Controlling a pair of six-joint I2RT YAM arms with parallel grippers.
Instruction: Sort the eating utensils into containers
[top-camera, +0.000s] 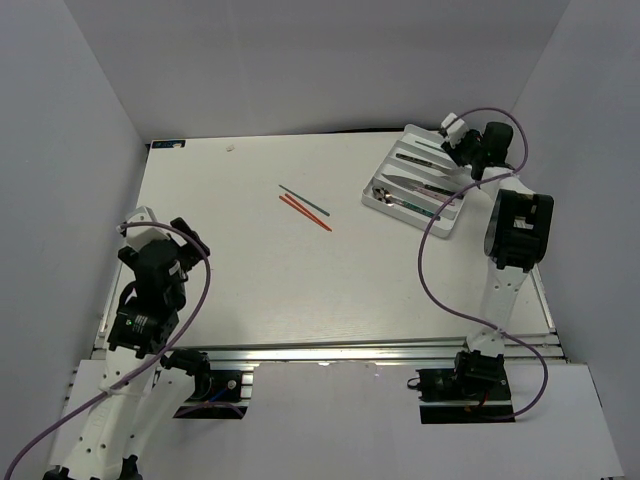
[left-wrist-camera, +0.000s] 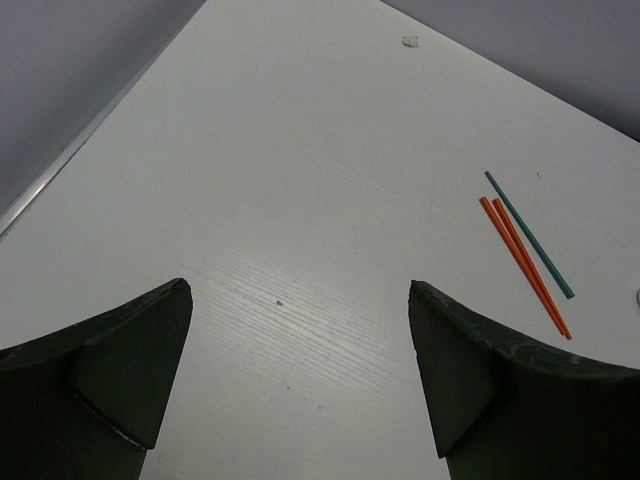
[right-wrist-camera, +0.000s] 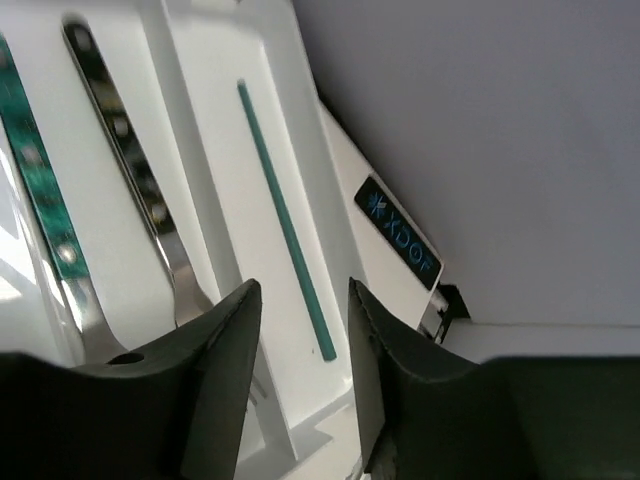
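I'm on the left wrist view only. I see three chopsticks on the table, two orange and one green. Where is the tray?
Observer: The top view shows the white tray at the far right corner of the table, to the right of those chopsticks.
Operator: Where is the right gripper?
Observer: The right gripper hangs over the tray's far end, jaws apart, holding nothing.
Operator: Is anything in the slot under it?
Observer: One dark green chopstick lies along that slot.
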